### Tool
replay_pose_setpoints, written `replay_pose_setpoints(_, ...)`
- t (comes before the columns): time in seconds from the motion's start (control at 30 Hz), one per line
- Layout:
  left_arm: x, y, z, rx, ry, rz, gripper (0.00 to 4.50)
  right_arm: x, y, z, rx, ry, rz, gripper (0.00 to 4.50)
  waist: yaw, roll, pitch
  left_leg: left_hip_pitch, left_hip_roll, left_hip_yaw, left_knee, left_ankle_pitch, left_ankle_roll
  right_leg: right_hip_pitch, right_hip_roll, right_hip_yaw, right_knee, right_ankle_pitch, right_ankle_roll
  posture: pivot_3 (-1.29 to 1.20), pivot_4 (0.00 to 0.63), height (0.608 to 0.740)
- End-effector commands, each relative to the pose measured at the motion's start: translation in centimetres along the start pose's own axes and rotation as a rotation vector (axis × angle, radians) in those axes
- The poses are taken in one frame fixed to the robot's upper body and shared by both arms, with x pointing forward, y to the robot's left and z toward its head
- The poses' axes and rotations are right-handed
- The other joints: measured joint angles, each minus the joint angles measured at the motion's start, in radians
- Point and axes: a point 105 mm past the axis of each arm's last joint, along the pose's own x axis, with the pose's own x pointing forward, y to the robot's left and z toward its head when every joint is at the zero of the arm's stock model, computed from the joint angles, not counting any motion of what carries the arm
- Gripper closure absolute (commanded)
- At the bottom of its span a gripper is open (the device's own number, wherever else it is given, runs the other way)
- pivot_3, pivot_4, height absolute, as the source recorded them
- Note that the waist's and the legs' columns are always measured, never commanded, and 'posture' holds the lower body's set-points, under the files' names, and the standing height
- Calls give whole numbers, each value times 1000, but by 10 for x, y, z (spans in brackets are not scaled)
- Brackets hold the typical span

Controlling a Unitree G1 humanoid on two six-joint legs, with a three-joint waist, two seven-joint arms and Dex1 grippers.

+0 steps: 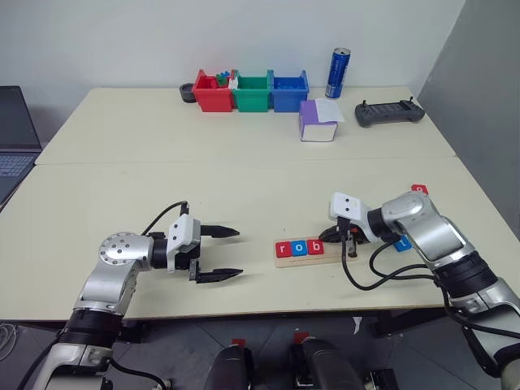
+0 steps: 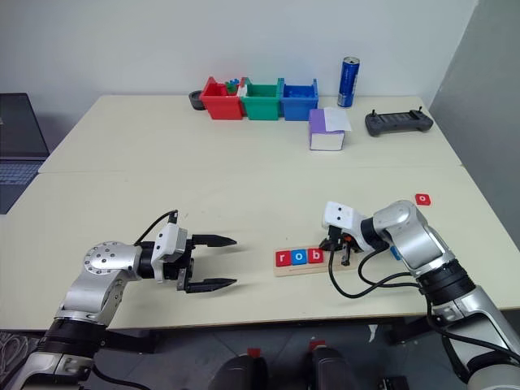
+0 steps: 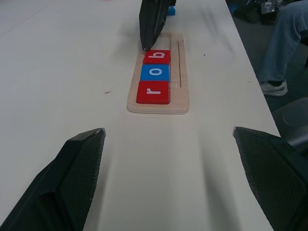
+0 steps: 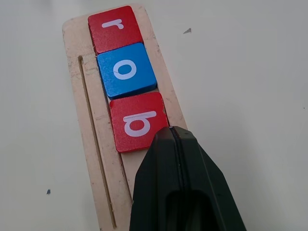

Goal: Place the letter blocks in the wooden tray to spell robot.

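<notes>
The wooden tray (image 1: 305, 262) lies near the table's front edge, right of centre. Three letter blocks sit in a row at its left end: red "r" (image 4: 114, 29), blue "o" (image 4: 126, 70) and red "b" (image 4: 137, 121). My right gripper (image 1: 347, 250) is shut with nothing in it, its tip just over the tray beside the "b". A loose blue block (image 1: 402, 243) peeks out behind my right arm. A loose red block (image 1: 419, 188) lies farther back on the right. To the left of the tray, my left gripper (image 1: 240, 253) is wide open, empty and pointing at it.
Red (image 1: 213, 93), green (image 1: 252, 92) and blue (image 1: 289, 90) bins stand at the back, with a purple and white box (image 1: 318, 122), a blue can (image 1: 337, 73) and a dark controller (image 1: 389, 114) to their right. A laptop (image 1: 16, 134) sits far left. A person's leg (image 3: 284, 43) is beyond the table edge.
</notes>
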Motion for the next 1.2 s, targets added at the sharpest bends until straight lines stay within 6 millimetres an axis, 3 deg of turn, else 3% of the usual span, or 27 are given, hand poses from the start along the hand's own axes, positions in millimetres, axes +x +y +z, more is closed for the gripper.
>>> replay_pose_setpoints(0.03,-5,4,4,27,-1,16,0,-15,2,-1,-24,11,17,4493,1,0,0,0,0,0,0,0,0,0,0,0,0,0,0,0,150,740)
replay_pose_setpoints(0.87,-6,5,4,32,1,16,0,1,8,5,-46,-3,48,4493,-1,0,0,0,0,0,0,0,0,0,0,0,0,0,0,0,150,740)
replay_pose_setpoints(1.03,-7,5,5,35,1,18,0,-18,0,4,-40,-12,6,4493,1,0,0,0,0,0,0,0,0,0,0,0,0,0,0,0,150,740)
replay_pose_setpoints(1.13,-8,4,5,35,3,17,0,-46,-7,24,22,-148,-31,4493,1,0,0,0,0,0,0,0,0,0,0,0,0,0,0,0,150,740)
replay_pose_setpoints(1.2,-7,3,5,35,3,15,0,-66,-12,33,83,-236,-63,4130,1,0,0,0,0,0,0,0,0,0,0,0,0,0,0,0,150,740)
